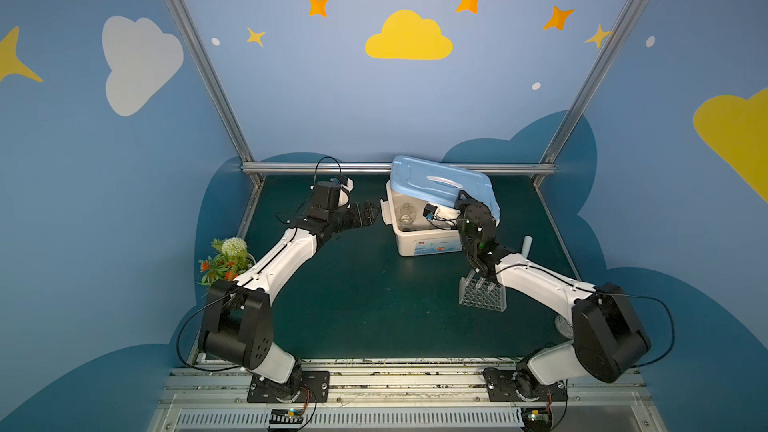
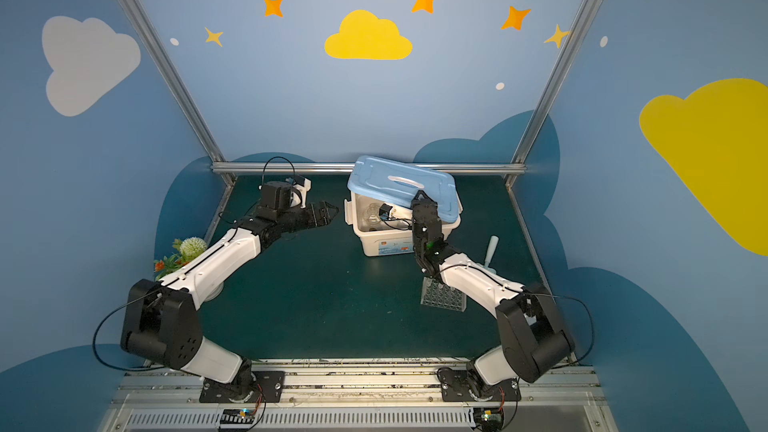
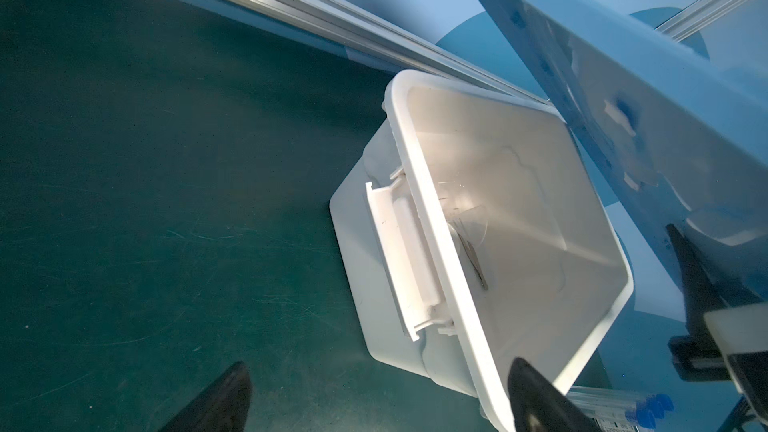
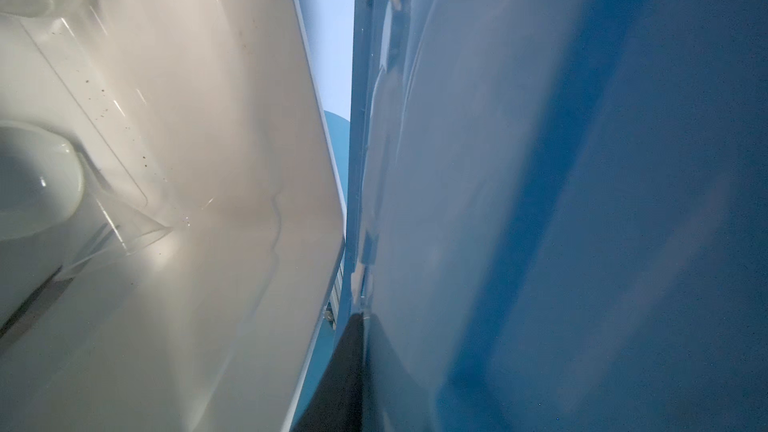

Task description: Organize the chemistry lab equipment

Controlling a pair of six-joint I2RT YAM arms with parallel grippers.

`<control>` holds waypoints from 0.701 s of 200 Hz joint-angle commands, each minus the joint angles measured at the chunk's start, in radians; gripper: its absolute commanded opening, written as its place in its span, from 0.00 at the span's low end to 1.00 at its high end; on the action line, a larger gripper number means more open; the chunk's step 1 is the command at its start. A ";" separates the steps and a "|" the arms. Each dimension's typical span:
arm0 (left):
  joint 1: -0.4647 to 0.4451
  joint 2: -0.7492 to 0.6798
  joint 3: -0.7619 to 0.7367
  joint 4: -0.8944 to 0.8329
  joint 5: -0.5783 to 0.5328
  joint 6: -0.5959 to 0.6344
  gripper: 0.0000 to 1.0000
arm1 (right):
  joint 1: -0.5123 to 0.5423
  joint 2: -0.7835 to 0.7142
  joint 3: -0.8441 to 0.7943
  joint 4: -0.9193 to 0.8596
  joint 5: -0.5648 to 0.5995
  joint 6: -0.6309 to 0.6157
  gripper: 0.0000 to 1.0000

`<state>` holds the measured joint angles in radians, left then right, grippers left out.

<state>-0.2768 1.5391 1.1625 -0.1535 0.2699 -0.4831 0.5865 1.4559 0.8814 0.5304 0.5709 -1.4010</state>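
Note:
A white storage box (image 1: 428, 243) (image 2: 386, 247) stands at the back of the mat. Its blue lid (image 1: 440, 184) (image 2: 399, 184) is tilted up over it. My right gripper (image 1: 461, 197) (image 4: 365, 347) is shut on the lid's near edge, one black finger (image 4: 349, 367) pressed under the rim. A glass flask (image 1: 404, 214) and thin tweezers (image 3: 473, 259) lie inside the box. My left gripper (image 1: 374, 211) (image 3: 380, 367) hangs open beside the box's left latch, holding nothing. The clear holed rack (image 1: 482, 297) with blue-capped test tubes (image 3: 648, 407) stands at the front right.
A white pestle (image 1: 527, 247) stands upright to the right of the box, behind my right forearm. A clear cup (image 1: 563, 324) is partly hidden by the right arm's elbow. The potted flower plant (image 1: 224, 261) sits at the left edge, beside my left arm.

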 commanded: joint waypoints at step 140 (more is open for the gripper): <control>0.015 -0.029 -0.017 0.049 0.045 -0.040 0.96 | 0.025 0.002 -0.051 0.046 0.007 -0.012 0.06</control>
<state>-0.2684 1.5383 1.1423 -0.1371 0.2928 -0.5045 0.6018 1.4185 0.8253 0.5156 0.5556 -1.4040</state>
